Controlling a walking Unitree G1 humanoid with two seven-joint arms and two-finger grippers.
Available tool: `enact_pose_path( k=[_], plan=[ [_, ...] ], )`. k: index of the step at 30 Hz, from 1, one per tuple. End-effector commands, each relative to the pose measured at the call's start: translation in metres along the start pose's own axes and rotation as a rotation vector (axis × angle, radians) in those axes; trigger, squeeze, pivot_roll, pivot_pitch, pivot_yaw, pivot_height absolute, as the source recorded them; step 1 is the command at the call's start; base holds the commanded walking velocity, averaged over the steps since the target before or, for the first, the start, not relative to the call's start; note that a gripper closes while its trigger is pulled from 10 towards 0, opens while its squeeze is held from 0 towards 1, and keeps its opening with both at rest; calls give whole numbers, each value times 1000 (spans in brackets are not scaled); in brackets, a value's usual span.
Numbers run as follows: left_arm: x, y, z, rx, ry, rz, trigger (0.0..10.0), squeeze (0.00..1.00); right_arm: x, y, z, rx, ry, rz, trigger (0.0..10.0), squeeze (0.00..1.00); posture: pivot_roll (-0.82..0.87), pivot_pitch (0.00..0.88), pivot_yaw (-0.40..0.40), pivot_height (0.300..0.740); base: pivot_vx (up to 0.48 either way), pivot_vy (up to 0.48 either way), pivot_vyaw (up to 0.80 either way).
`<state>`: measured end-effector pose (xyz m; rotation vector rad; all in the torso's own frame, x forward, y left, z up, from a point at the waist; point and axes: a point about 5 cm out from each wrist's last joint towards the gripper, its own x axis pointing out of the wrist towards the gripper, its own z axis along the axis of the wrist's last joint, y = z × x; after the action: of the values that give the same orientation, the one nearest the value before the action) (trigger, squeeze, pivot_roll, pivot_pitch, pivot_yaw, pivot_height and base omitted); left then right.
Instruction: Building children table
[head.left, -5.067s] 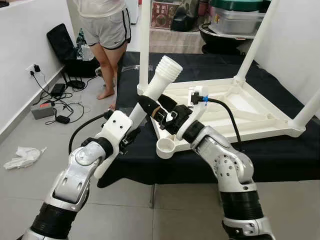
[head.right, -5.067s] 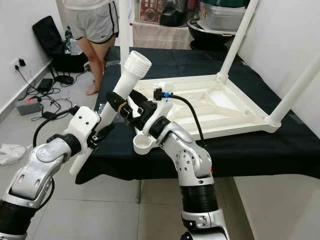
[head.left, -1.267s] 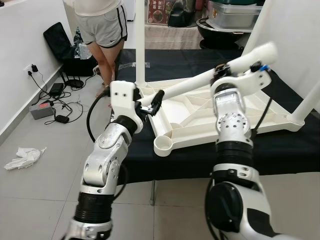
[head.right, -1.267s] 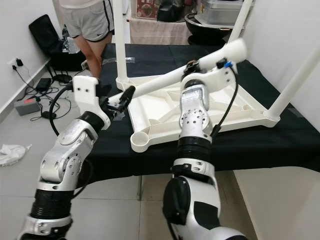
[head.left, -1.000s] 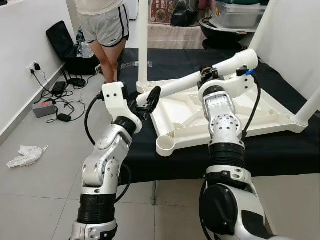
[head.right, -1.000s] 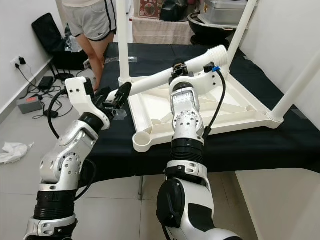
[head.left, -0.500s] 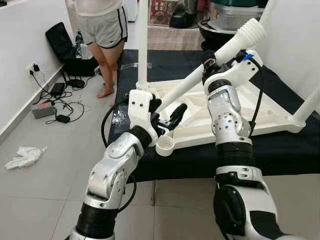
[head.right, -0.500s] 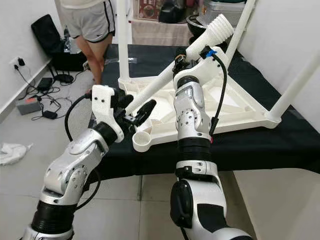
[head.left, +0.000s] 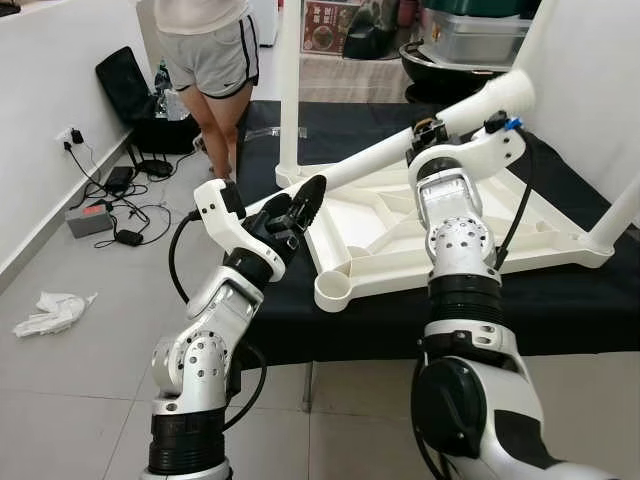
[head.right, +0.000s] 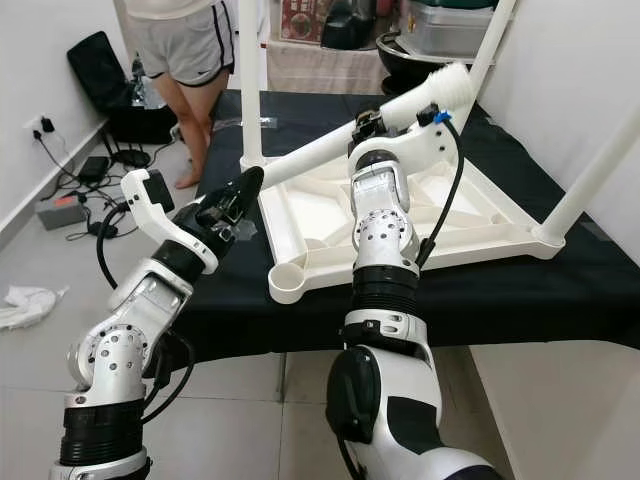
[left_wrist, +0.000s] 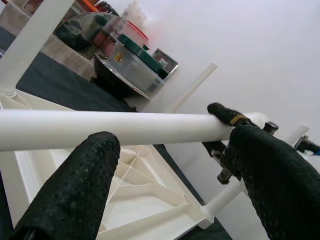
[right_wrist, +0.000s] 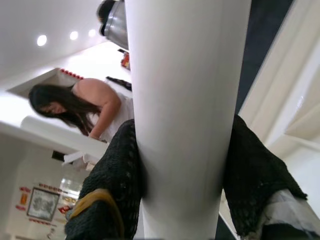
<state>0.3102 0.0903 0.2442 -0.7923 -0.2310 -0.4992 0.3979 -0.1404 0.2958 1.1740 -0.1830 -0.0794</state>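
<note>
Meanwhile our right hand (head.left: 428, 131) clenched the loose leg (head.left: 385, 164); left hand (head.left: 300, 200) released, fingers flanking its low end. Next: seat it in the near-left socket (head.left: 335, 293).

right gripper (head.left: 428, 128) raised, elbow bent, fingers clamped on the white table leg (head.left: 400, 150). left gripper (head.left: 305, 196) extended forward, fingers parted, holding nothing.

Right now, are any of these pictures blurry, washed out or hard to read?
Both eye views are sharp and evenly lit. In the left wrist view the left gripper's fingers loom soft and close. In the right wrist view the white leg is soft, the background overexposed.
</note>
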Motion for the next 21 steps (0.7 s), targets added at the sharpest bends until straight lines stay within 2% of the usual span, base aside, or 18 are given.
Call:
enact_pose_path(
  k=[1,2,5,7,10,11,12,13,18,21],
  plan=[
    [11,-21,-10,-161,-44,-45,10000,0,1,1,-1,92,25,-41,0,0,115,59,-102,740,0,0,0],
    [11,-21,-10,-161,-44,-45,10000,0,1,1,-1,92,25,-41,0,0,115,59,-102,740,0,0,0],
    [14,-18,-7,-203,-72,-31,10000,0,0,-3,-6,252,57,-105,0,0,113,61,-102,740,0,0,0],
    [16,-14,-5,-228,-94,-17,10000,0,0,-1,-6,296,64,-106,0,0,114,61,-104,740,0,0,0],
    [17,-11,-4,-253,-108,-3,10000,0,0,-1,-7,311,66,-105,0,0,113,61,-102,740,0,0,0],
    [18,-2,-2,-335,-160,37,10000,0,0,0,-8,352,74,-105,0,0,109,62,-102,740,0,0,0],
    [18,-2,-2,-335,-160,37,10000,0,0,0,-8,352,74,-105,0,0,109,62,-102,740,0,0,0],
    [18,1,-2,-370,-182,46,10000,0,0,0,-9,361,78,-104,0,0,109,62,-102,740,0,0,0],
    [20,4,2,-428,-221,42,10000,0,-2,0,-12,383,93,-106,0,0,108,63,-104,740,0,0,0],
    [25,4,8,-480,-257,3,10000,0,-3,2,-16,405,113,-99,0,0,106,63,-106,740,0,0,0]
  ],
)
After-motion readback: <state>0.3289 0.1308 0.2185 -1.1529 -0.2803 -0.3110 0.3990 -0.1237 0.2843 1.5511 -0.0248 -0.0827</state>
